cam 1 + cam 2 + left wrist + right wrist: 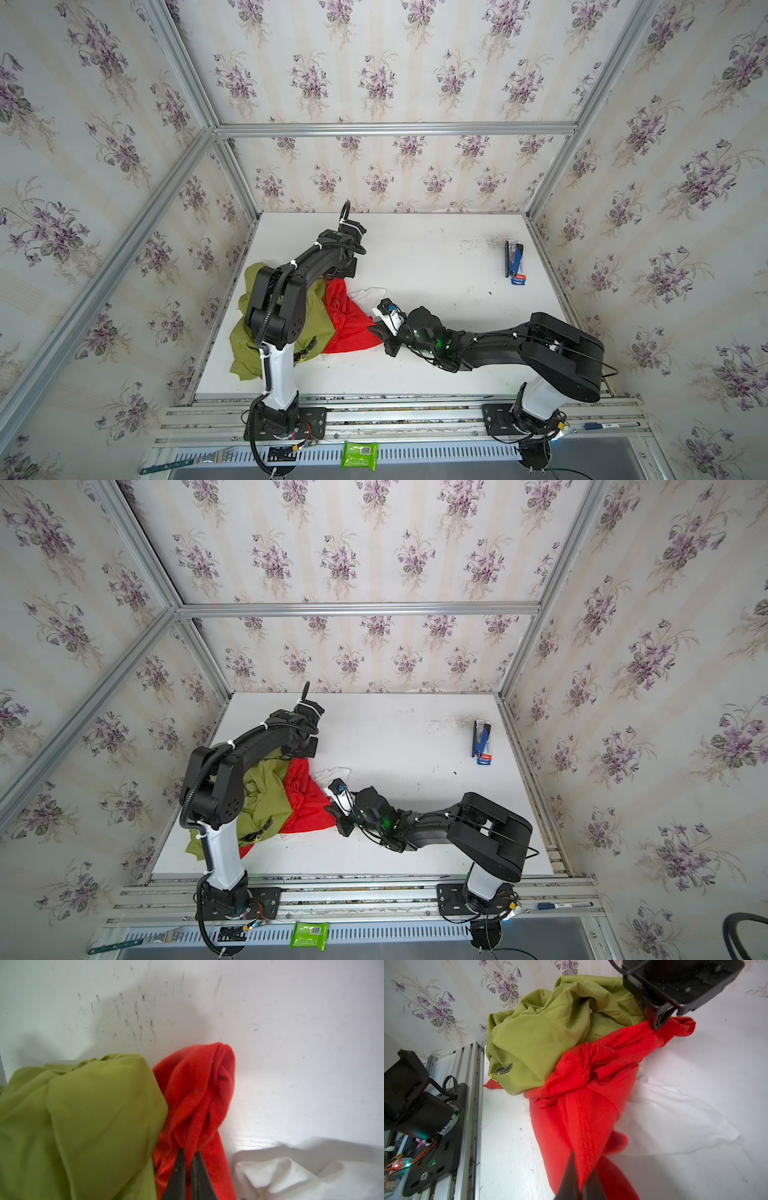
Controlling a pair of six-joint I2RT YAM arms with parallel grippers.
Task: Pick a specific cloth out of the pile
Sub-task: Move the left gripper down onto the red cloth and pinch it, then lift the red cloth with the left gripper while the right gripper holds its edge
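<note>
Left claw and right claw both pinch the red cloth; pulling it from under the olive-green cloth remains

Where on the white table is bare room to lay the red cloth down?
Free: the wide middle of the white table, from the small white cloth across to the blue-and-black stapler. Crowded: the left side, where the left claw and right claw grip the thin bright red cloth beside the big olive-green cloth.
</note>
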